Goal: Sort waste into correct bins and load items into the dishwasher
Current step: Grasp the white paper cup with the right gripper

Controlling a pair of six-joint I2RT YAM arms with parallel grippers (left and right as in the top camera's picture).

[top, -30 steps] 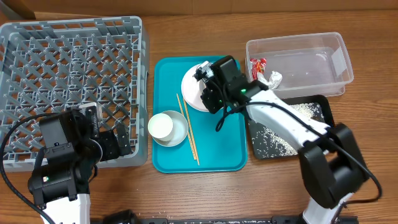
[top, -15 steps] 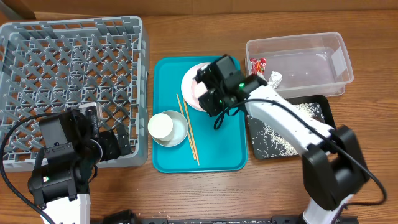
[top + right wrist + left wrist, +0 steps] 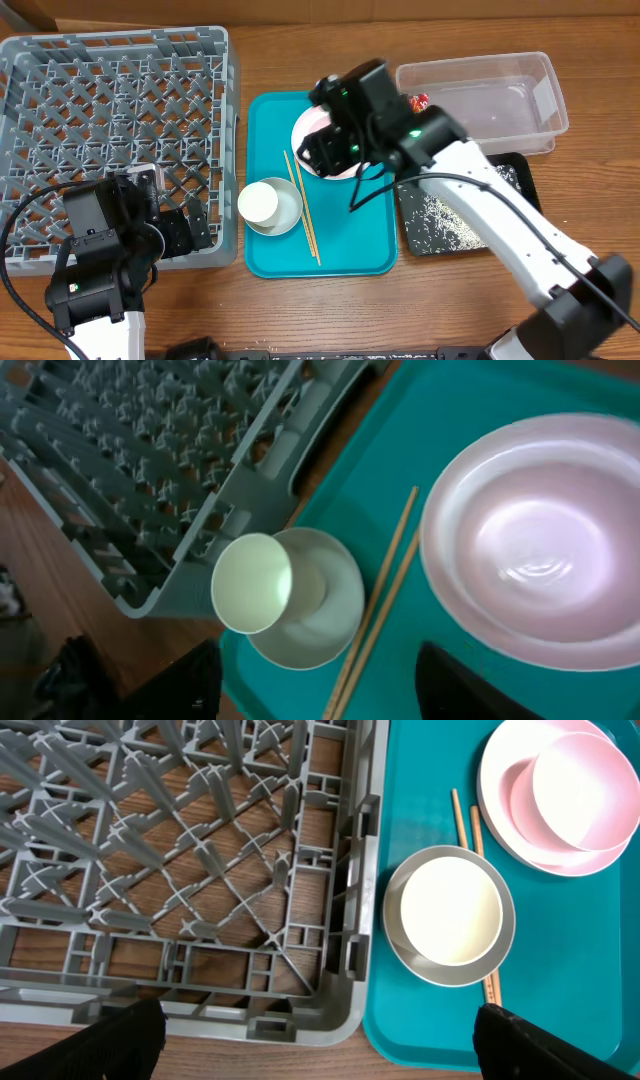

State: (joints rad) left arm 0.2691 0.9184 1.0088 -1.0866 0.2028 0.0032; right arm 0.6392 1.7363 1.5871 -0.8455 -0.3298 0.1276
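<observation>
My right gripper (image 3: pixel 330 152) hangs open above the white plate (image 3: pixel 445 605), which holds the pink bowl (image 3: pixel 540 550). Its dark fingers (image 3: pixel 190 685) frame the wooden chopsticks (image 3: pixel 385 600) on the teal tray, gripping nothing. The small white cup (image 3: pixel 252 582) stands in the grey-blue bowl (image 3: pixel 330 625). My left gripper (image 3: pixel 185 235) is wide open and empty over the front right corner of the grey dish rack (image 3: pixel 300 1010). A red wrapper (image 3: pixel 415 102) lies in the clear tub (image 3: pixel 500 95). White grains are scattered in the black tray (image 3: pixel 455 215).
The teal serving tray (image 3: pixel 350 235) sits between the rack (image 3: pixel 120 110) and the two bins. The right arm's white link (image 3: pixel 480 200) crosses above the black tray. Bare wooden table (image 3: pixel 430 300) runs along the front edge.
The right gripper has gone from shut to open and lifted up off the plate, drifting slightly left. The left arm has not moved.
</observation>
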